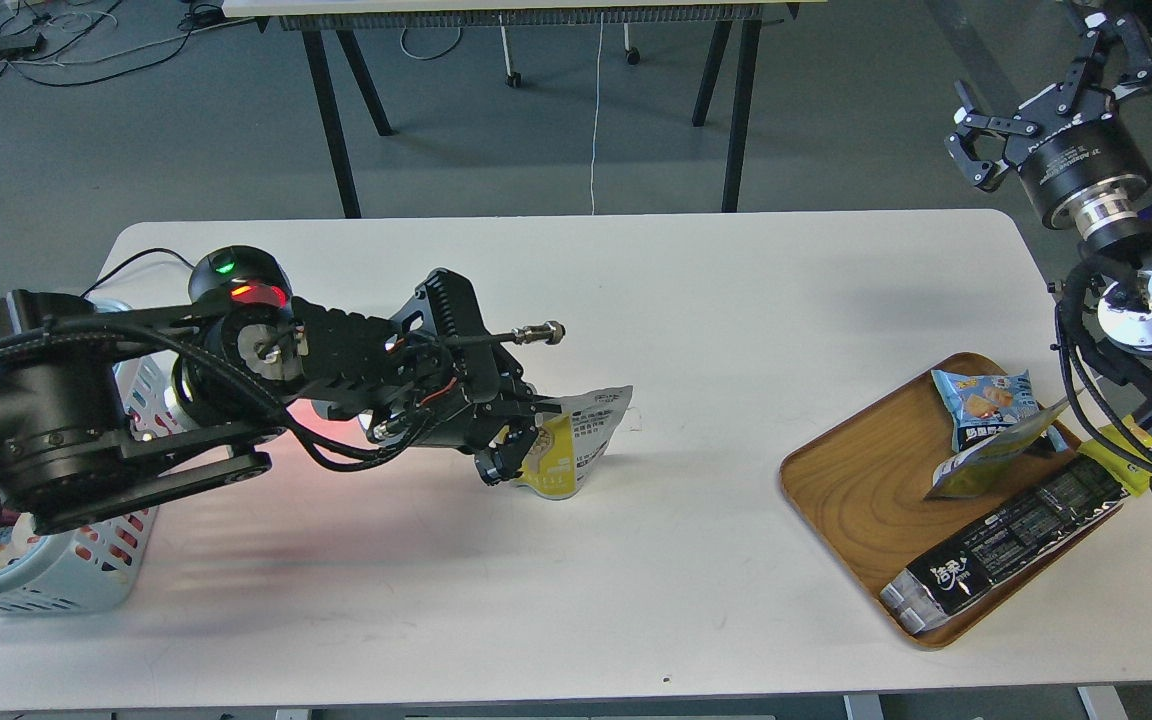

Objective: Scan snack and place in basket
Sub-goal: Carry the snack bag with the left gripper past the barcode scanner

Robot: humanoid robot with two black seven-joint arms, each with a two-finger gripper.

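Observation:
The snack (576,440), a small pouch with a yellow front and printed white back, stands propped on the white table near its middle. My left gripper (524,436) is at the pouch's left edge, with its dark fingers closing, one over the top and one low beside the yellow front. The light blue basket (46,585) sits at the table's left edge, partly hidden under my left arm, with packets inside. My right gripper (1041,95) is open and empty, raised high beyond the table's far right corner.
A black scanner (236,285) with green and red lights stands behind my left arm and casts a red glow on the table. A wooden tray (856,490) at the right holds a blue packet (981,400), a yellow-green pouch (996,455) and a long black packet (1006,550).

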